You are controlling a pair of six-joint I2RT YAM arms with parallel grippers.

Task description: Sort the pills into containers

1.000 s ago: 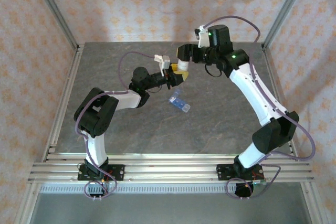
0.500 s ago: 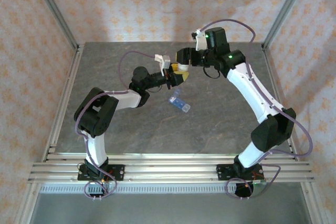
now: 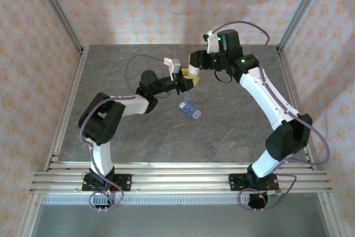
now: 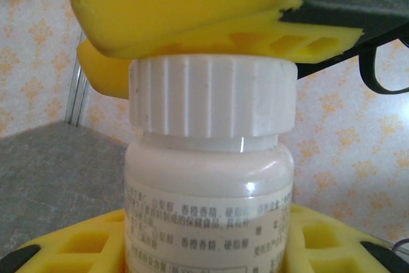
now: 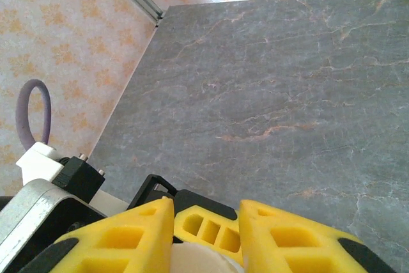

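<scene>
1. Your left claw [image 3: 188,82] is partly closed on a bottle [image 4: 208,190], held clear of the table [image 3: 138,131] towards the back middle. In the left wrist view the bottle stands upright between the claw's yellow fingers.
2. The bottle has a pale body with a printed label, and its white ribbed cap [image 4: 211,97] is on.
3. Your right claw [image 5: 206,212] reaches in from the right, and its jaws stand narrow at the cap. In the left wrist view one yellow finger lies along the cap's top edge. In the right wrist view the cap shows in the gap between both fingers. You cannot tell whether they are pressing on it.
4. The pill box [image 3: 189,109] lies slanted on the table, near the claws on the side of the arm bases. It is apart from both claws and nothing touches it.
5. What the pill box holds is too small to tell.
</scene>
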